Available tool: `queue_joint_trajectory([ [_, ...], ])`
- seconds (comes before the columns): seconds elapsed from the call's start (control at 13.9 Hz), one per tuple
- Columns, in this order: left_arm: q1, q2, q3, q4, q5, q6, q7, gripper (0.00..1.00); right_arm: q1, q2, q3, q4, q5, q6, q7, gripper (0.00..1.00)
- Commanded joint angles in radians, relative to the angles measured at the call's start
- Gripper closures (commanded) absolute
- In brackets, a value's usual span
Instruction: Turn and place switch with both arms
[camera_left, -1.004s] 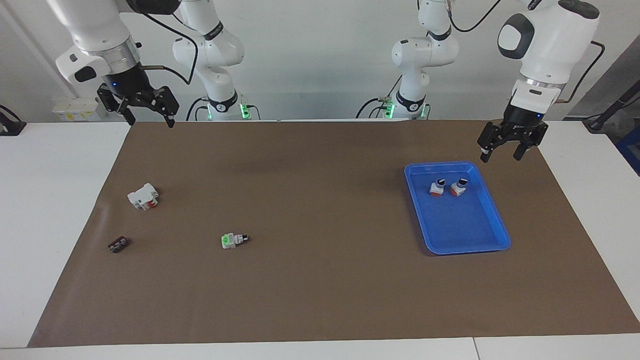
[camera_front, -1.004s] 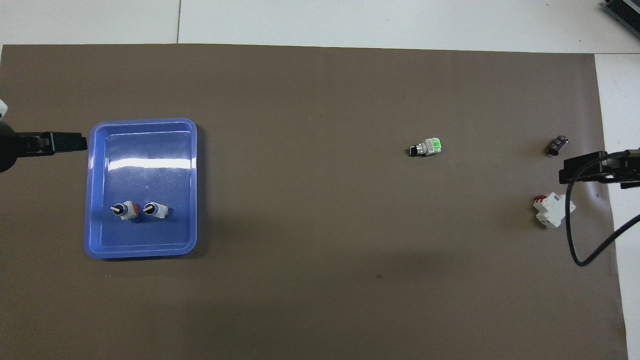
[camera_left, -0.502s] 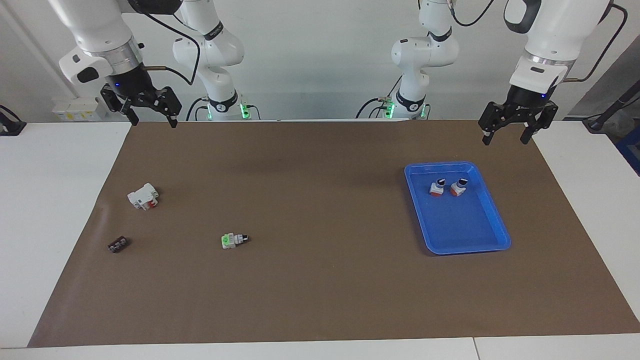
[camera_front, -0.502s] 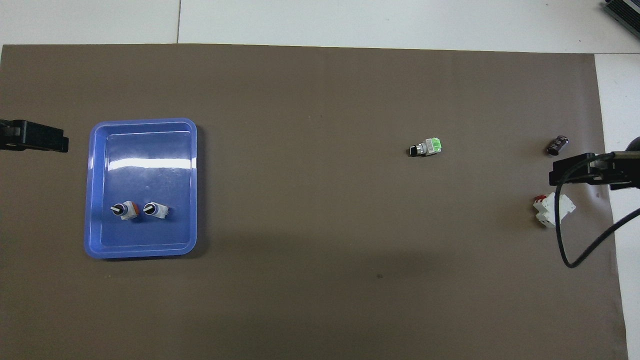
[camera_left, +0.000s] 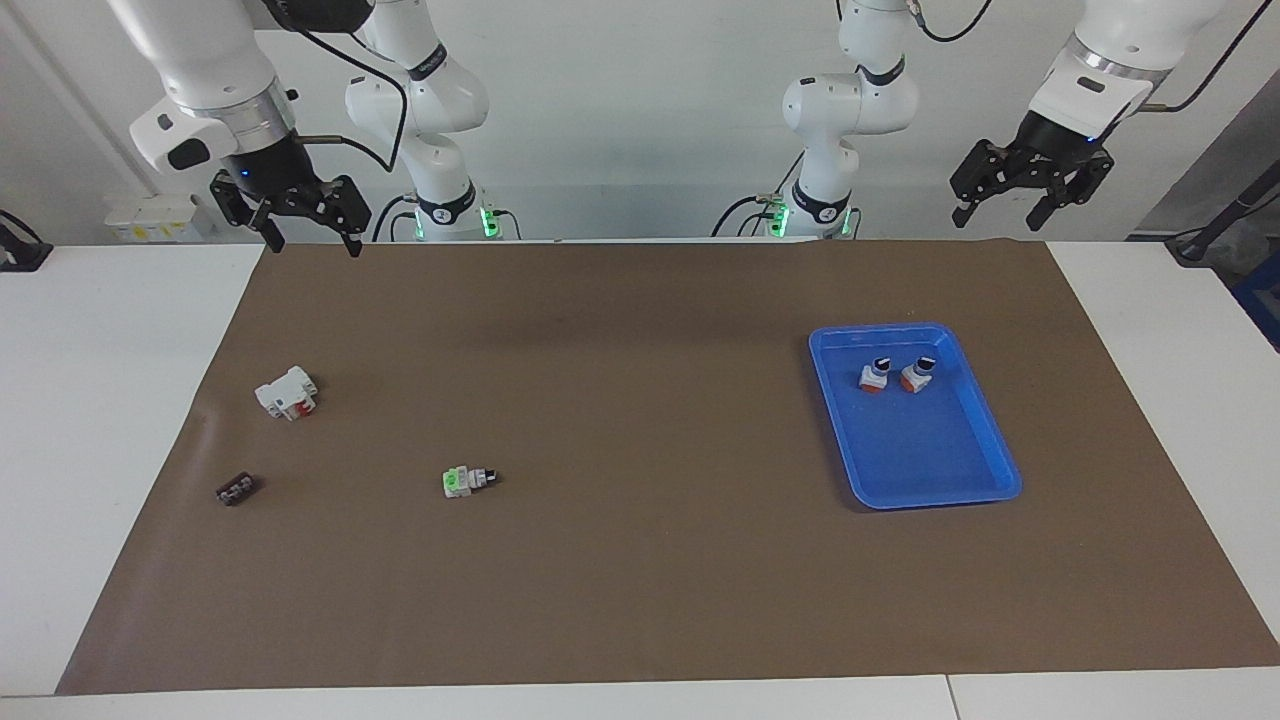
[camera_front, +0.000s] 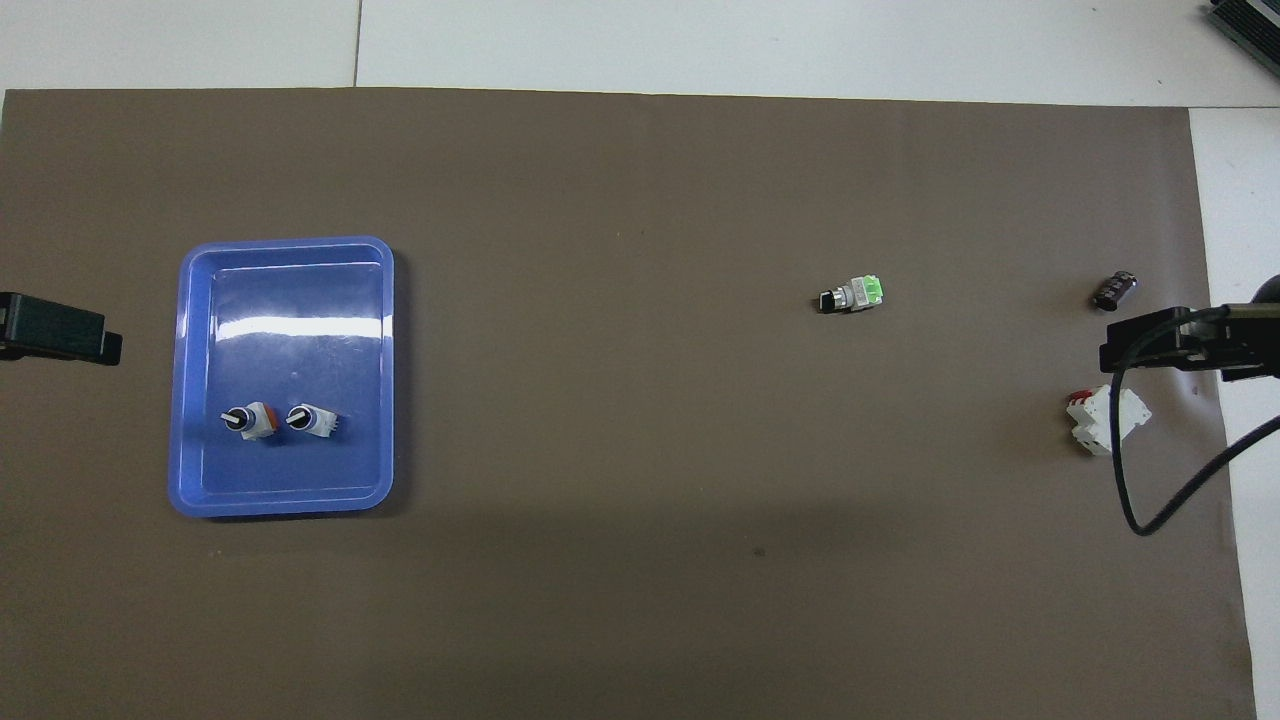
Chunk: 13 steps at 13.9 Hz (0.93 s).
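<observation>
At upper right, we judged the released, empty left gripper (camera_left: 1028, 195) should clear the tray (camera_left: 990, 480) without nudging the switch (camera_left: 917, 374); the right gripper (camera_left: 303, 218) waited, spread, upper left.

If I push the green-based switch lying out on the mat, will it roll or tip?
The green-based switch already lies on its side, so tipping seems unlikely. Its blocky green base should resist rolling; a push would probably slide or pivot it. It looks small, stiff and light, so even a light nudge may send it skidding.

The orange-based switch (camera_left: 916, 375) (camera_front: 250, 420) stands tilted, knob up, in the blue tray (camera_left: 975, 485) (camera_front: 290, 500).
</observation>
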Motion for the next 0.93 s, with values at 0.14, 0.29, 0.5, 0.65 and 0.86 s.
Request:
queue_joint_trajectory([
  [0.14,0.038,-0.032,-0.038,-0.042,0.053,-0.016,0.011,0.00,0.001,-0.029,-0.004,-0.031,-0.002,0.002,0.018,0.00],
  [0.29,0.075,-0.043,-0.077,-0.065,0.053,-0.013,-0.001,0.00,-0.005,-0.029,-0.002,-0.032,-0.002,-0.002,0.016,0.00],
  [0.5,0.087,-0.046,-0.088,-0.069,0.051,-0.011,-0.004,0.00,-0.011,-0.029,-0.004,-0.032,-0.001,-0.001,0.011,0.00],
  [0.65,0.086,-0.050,-0.088,-0.077,0.051,-0.011,-0.005,0.00,-0.004,-0.029,-0.004,-0.032,-0.001,-0.001,0.013,0.00],
  [0.86,0.087,-0.052,-0.088,-0.083,0.051,-0.005,-0.002,0.00,0.021,-0.029,-0.023,-0.034,-0.001,0.004,0.016,0.00],
])
